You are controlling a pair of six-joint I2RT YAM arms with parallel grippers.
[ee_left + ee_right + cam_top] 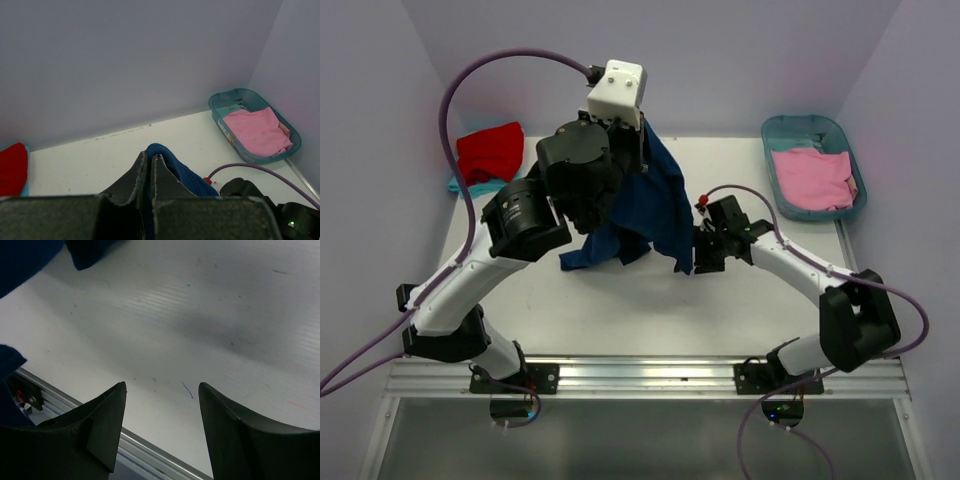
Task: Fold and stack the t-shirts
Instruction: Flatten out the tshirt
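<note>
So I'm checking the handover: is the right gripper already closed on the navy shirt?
No: in the right wrist view the right gripper stands open over bare table, with the navy shirt only at the frame's edge.

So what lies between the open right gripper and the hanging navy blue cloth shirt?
Nothing: top view shows right gripper beside navy shirt; contact unclear.

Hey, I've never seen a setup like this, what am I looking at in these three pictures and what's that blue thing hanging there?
These are two robot arms bolted to a white table. One picture looks down from above; the other two come from cameras on each wrist. The left end effector is shut on a navy t-shirt, lifting it so it hangs. The right end effector is open, empty, beside the cloth. A red t-shirt lies at the back left, and a pink t-shirt sits in a teal tub.
</note>
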